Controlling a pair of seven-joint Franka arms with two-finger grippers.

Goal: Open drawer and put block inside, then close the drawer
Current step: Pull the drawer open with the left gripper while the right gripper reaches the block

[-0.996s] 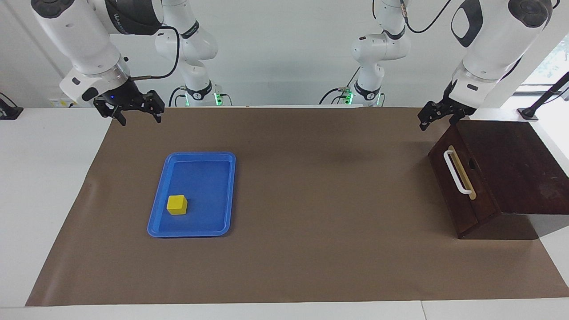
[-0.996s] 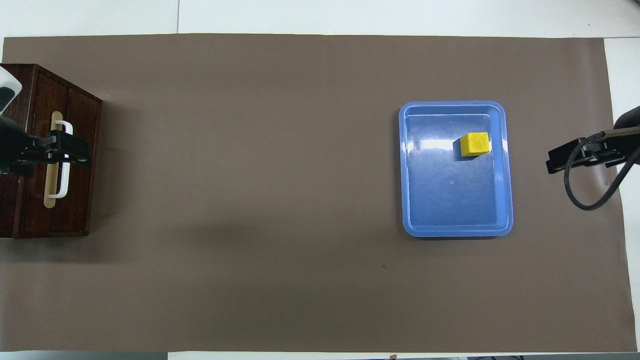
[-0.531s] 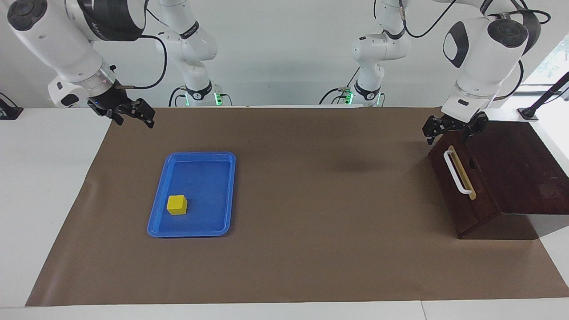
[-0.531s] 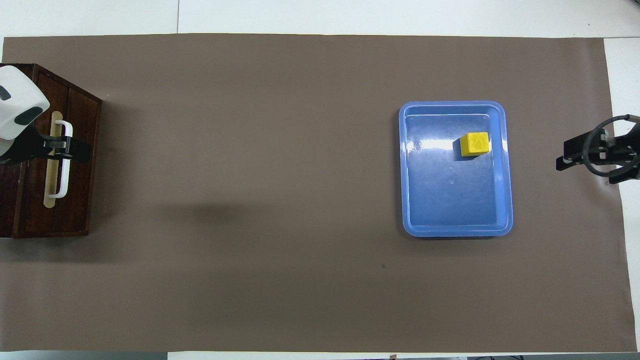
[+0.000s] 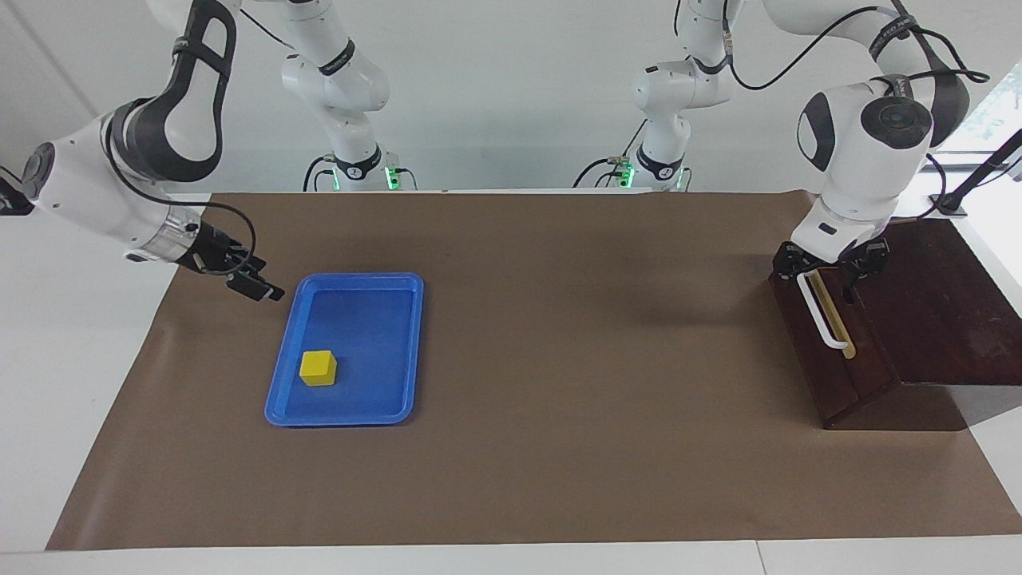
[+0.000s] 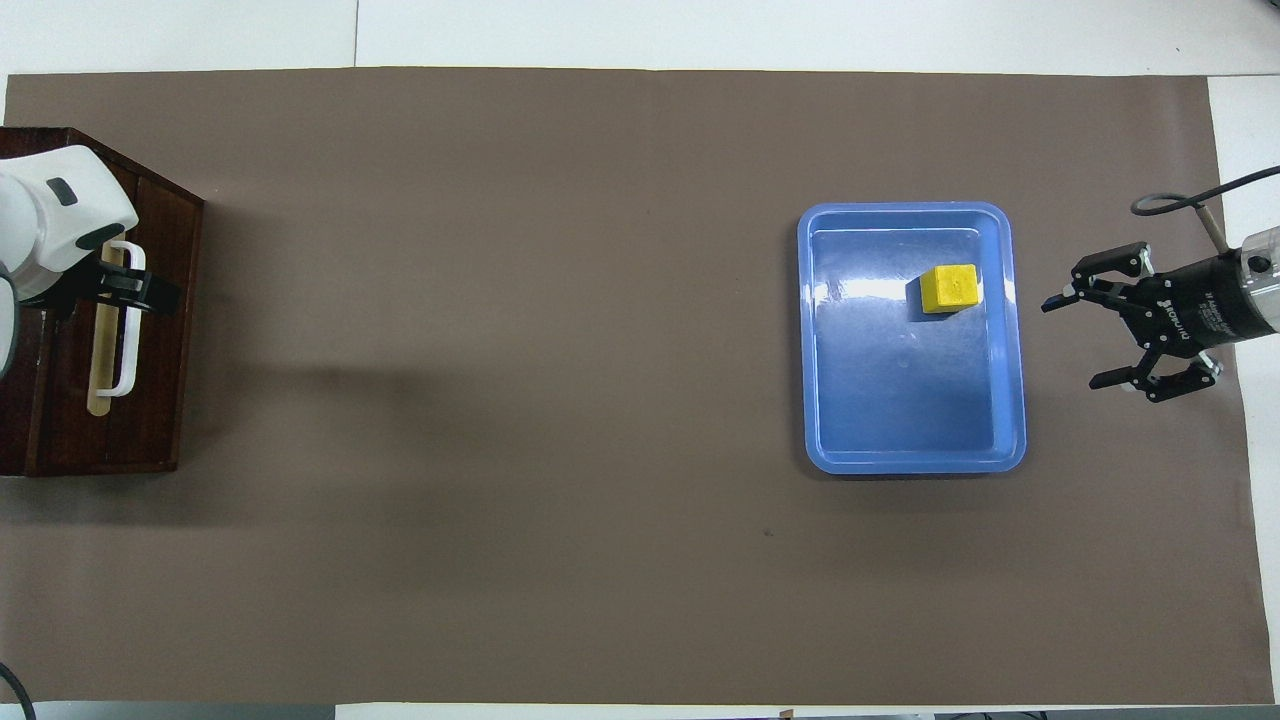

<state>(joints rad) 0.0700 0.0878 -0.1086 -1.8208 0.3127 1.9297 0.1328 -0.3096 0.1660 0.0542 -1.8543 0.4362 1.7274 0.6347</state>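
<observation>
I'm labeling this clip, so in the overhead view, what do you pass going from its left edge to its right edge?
Drawer with the left gripper at its handle → blue tray → block in the tray → right gripper.

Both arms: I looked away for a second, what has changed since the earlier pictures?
The left gripper came down to the upper end of the drawer's white handle. The right gripper, open, dropped beside the blue tray. The drawer stayed shut, and the block stayed in the tray.
</observation>
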